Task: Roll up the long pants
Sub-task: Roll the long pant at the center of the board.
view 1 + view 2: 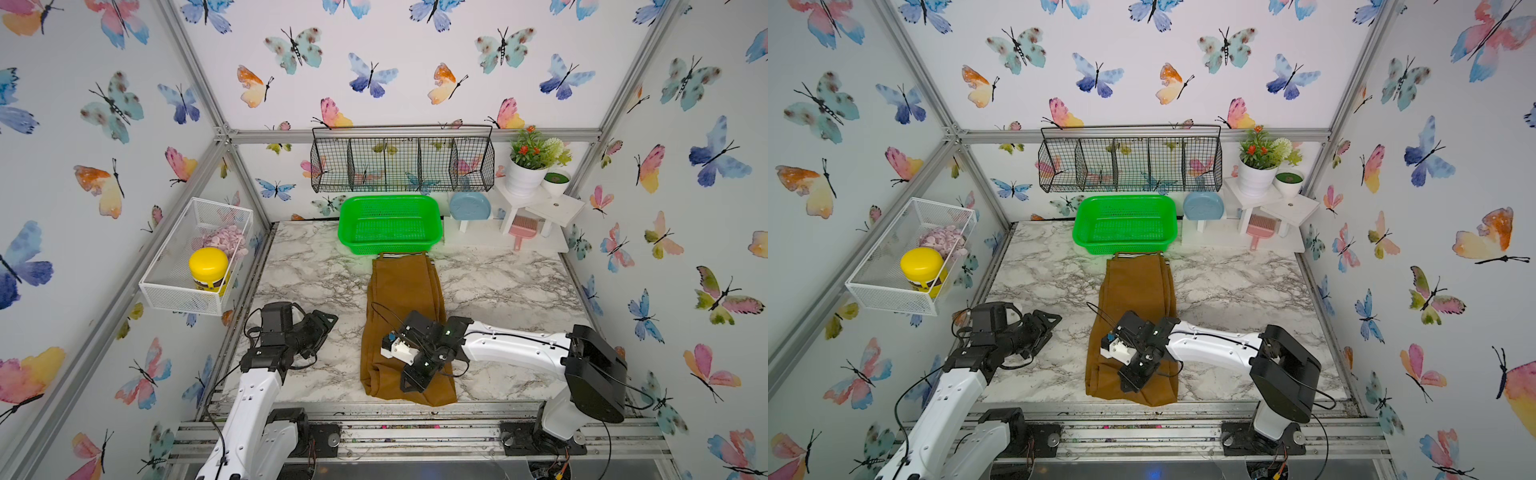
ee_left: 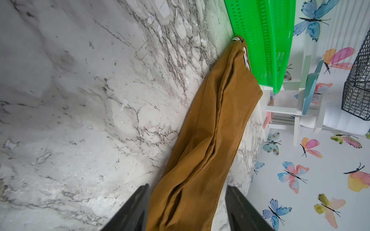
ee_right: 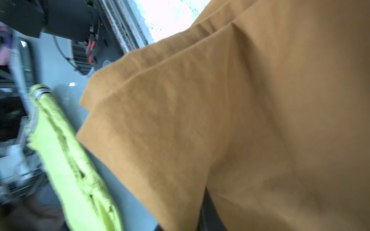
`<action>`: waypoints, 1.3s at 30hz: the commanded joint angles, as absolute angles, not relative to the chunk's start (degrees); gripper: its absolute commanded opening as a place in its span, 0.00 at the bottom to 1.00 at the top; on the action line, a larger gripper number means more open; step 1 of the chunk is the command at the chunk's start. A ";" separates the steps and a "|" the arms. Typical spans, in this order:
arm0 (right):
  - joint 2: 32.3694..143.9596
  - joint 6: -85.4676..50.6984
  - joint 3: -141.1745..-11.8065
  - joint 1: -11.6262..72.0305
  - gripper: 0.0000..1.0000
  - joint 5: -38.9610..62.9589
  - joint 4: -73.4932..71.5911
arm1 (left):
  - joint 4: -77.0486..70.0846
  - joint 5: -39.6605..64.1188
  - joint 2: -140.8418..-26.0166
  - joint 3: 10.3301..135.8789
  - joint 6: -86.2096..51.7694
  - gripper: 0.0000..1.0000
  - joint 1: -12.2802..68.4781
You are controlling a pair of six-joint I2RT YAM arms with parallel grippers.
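Note:
The long pants (image 1: pixel 403 291) are mustard-brown and lie folded lengthwise down the middle of the marble table (image 1: pixel 519 291). Their striped waistband (image 1: pixel 405 254) touches the green basket, and the cuffs reach the front edge. In both top views my right gripper (image 1: pixel 411 380) (image 1: pixel 1133 381) sits over the cuff end, shut on the cloth. The right wrist view is filled with pants cloth (image 3: pixel 240 100) creased and draped over a dark finger (image 3: pixel 208 210). My left gripper (image 1: pixel 323 326) (image 2: pixel 188 186) stands open just left of the pants (image 2: pixel 216 120), apart from them.
A green basket (image 1: pixel 388 224) stands at the back centre. A white wire basket (image 1: pixel 195 257) with a yellow-lidded jar hangs on the left wall. A black wire rack (image 1: pixel 401 158) is on the back wall. A white stand (image 1: pixel 536 203) with plants is back right. Yellow-green cloth (image 3: pixel 66 160) lies below the table's front edge.

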State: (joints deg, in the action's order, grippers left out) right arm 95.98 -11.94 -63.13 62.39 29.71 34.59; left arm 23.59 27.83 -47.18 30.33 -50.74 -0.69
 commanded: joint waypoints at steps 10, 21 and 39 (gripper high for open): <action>109.81 -15.99 -69.71 48.67 0.15 56.82 21.32 | 22.26 36.16 -44.57 33.75 -45.37 0.44 2.41; 120.14 -20.60 -72.03 41.68 0.15 61.67 14.01 | 22.61 39.23 -42.95 33.32 -45.19 0.18 11.75; 125.98 -24.00 -74.98 39.38 0.15 62.78 7.70 | 10.82 28.23 -54.49 25.39 -53.15 0.01 32.34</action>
State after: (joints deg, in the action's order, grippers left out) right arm 125.47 -23.40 -75.37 39.72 62.43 10.83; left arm 15.70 30.48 -51.31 27.77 -52.80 32.01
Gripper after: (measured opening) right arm 0.154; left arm 0.053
